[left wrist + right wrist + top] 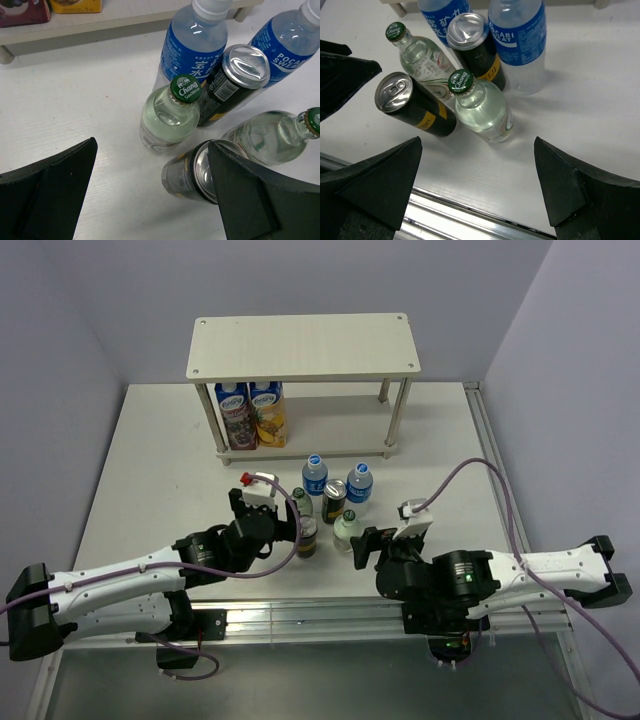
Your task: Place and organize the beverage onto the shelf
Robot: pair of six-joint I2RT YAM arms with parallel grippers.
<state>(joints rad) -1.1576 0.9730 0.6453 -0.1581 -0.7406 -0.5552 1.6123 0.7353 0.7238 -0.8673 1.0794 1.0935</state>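
Seeing my left pincer (152, 145) and right pincer (478, 142) both wide and empty, I fear grabbing the tightly crowded can (192, 175) could topple the neighbouring glass bottle (170, 117).

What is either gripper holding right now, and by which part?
Nothing is held: the left gripper and the right gripper both stand wide open near the drinks.

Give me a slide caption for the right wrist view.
Open right hand poised over two green-capped glass bottles, two dark cans and two blue-labelled water bottles, clustered together.
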